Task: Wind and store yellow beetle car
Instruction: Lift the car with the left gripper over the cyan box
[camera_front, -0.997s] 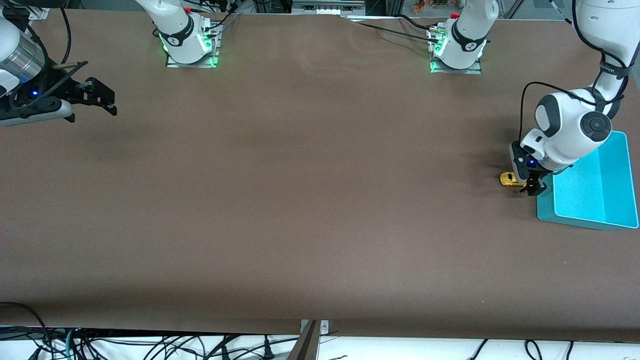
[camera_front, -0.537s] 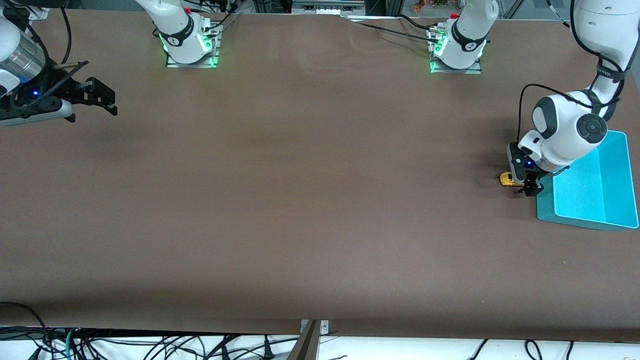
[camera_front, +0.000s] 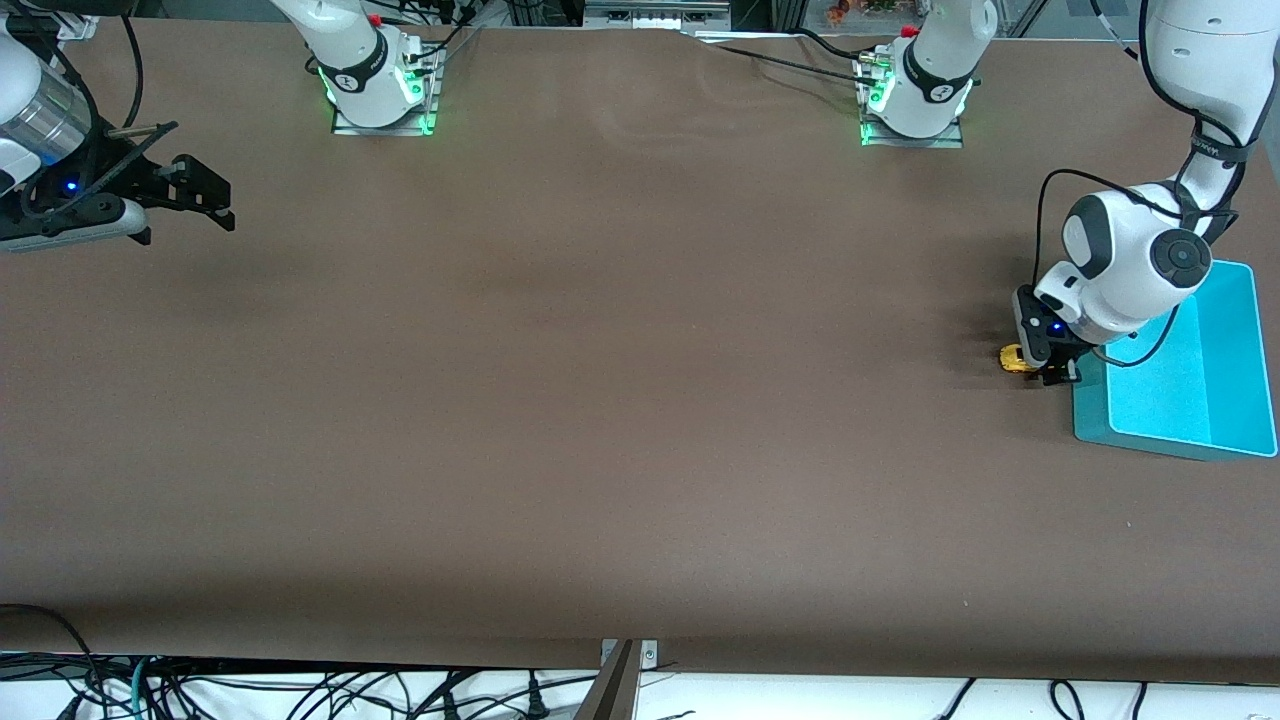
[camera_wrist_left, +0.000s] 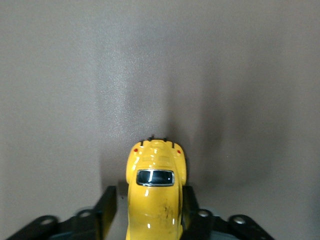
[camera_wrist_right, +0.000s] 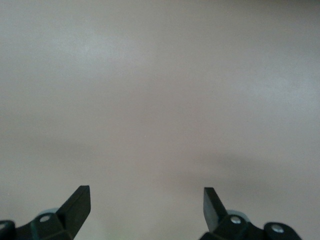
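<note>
Yellow beetle car (camera_wrist_left: 156, 192) is seen on the brown table (camera_front: 600, 400) at the left arm's end, touching or just beside the turquoise tray (camera_front: 1235, 350), at about nine o'clock from it in the front view. The left gripper (camera_front: 1050, 368) is lowered around the car, its fingers (camera_wrist_left: 106, 207) still closing towards its flanks, the car's long axis running straight out between them. The right gripper (camera_front: 205, 195) is held wide apart and waits over the table's right arm's end.
</note>
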